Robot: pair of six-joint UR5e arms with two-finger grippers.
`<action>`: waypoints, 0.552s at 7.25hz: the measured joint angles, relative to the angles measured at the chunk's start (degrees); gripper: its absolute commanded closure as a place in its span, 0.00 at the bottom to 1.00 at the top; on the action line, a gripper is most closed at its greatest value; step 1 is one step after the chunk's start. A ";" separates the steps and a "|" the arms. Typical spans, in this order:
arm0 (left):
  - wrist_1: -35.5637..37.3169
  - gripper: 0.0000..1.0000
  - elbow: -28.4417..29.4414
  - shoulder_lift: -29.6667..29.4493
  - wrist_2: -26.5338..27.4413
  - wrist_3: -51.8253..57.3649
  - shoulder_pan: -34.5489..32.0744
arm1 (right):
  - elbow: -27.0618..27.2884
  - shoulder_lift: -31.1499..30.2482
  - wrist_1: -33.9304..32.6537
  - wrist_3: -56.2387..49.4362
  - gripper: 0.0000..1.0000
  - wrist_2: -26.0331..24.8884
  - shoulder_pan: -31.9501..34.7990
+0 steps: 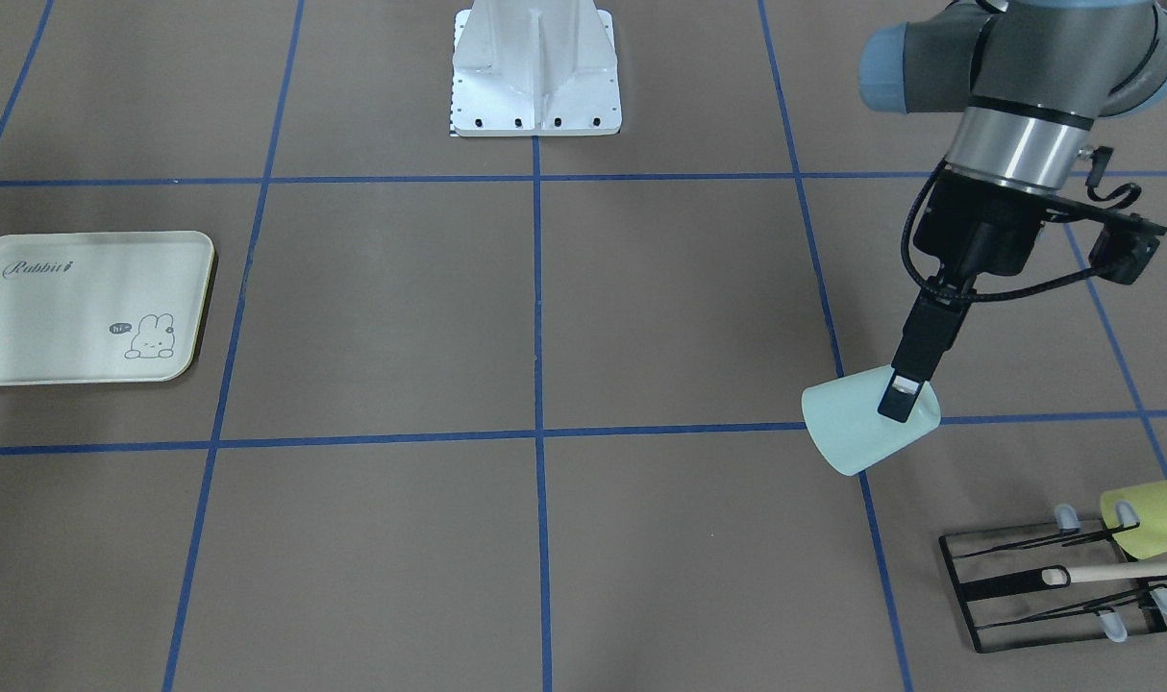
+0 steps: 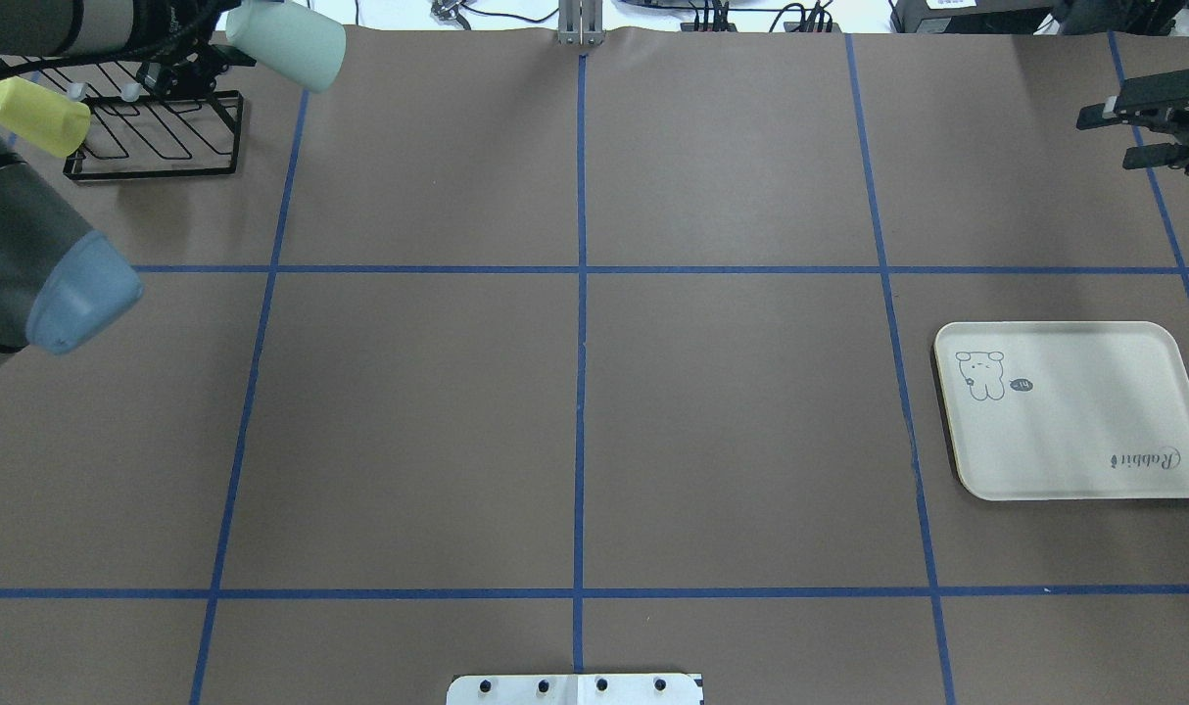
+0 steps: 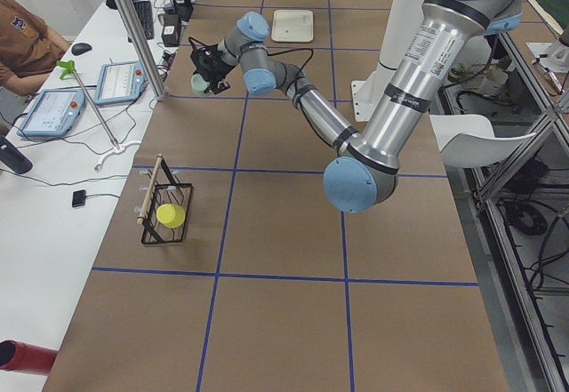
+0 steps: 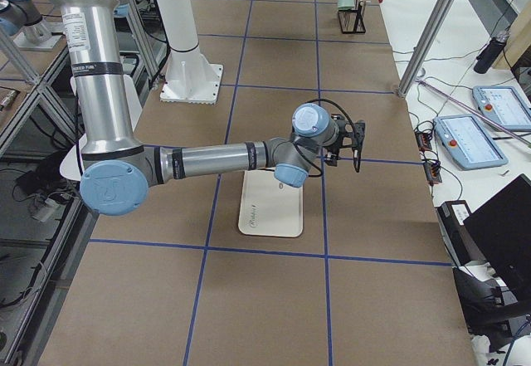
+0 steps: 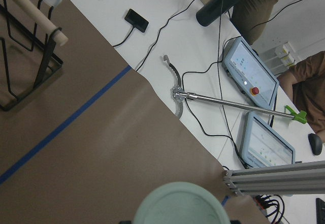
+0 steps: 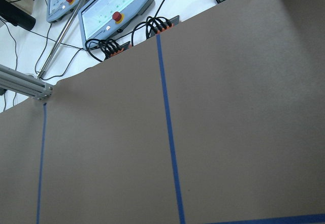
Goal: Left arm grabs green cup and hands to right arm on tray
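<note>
The table is covered in matt brown paper, crossed by lines of smooth blue tape. The green cup looks like smooth plastic with a soft, dull sheen, and the yellow-green cup looks the same. The rack is thin black-coated wire with pale translucent tips, and a bare, pale wooden rod lies across it. The tray is smooth cream plastic, slightly glossy. The left arm has a polished silver metal band, matt grey housing and pale blue plastic caps. The base plate is white painted metal.
</note>
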 measured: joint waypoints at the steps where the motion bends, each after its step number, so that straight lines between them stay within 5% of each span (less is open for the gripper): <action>1: 0.05 0.80 -2.34 0.86 1.94 -6.29 0.36 | 0.00 2.50 0.53 3.26 0.00 -1.07 -1.78; 4: -3.82 0.80 -5.07 0.76 10.29 -20.81 6.93 | 0.36 11.55 1.07 12.62 0.01 -3.75 -8.17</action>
